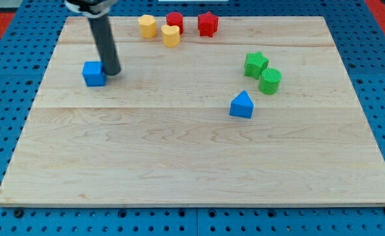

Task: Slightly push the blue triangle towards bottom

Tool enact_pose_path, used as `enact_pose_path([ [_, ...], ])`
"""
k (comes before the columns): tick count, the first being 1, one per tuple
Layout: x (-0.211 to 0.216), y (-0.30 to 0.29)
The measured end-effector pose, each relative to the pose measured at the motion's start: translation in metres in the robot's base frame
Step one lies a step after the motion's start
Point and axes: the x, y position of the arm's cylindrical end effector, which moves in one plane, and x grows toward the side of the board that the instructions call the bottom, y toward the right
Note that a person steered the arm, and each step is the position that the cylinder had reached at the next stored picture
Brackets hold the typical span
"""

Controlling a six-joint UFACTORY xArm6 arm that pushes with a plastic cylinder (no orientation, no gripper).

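Nothing looks done yet: my tip (112,71), a bare rod with no jaws to open or close, sits just right of the blue cube (94,74), well left of the blue triangle (241,105)

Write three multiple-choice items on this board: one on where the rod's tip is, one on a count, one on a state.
1. My tip stands:
A. beside the blue cube
B. beside the blue triangle
C. among the red blocks

2. Green blocks on the wooden board:
A. one
B. two
C. three

3. The blue triangle is:
A. against the green cylinder
B. under my tip
C. apart from every block

Answers: 1 A, the tip meets the cube's right side. 2 B, the green star and the cylinder. 3 C, bare board surrounds it.
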Motion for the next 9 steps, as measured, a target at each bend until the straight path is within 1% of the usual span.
enact_pose_path([
  [1,-0.002,-0.034],
  [2,-0.009,-0.028],
  [3,-0.035,0.002],
  [4,-0.045,0.060],
  [5,-0.045,0.092],
  [7,-0.045,0.114],
  [8,-0.040,0.165],
  [9,-0.010,0.194],
])
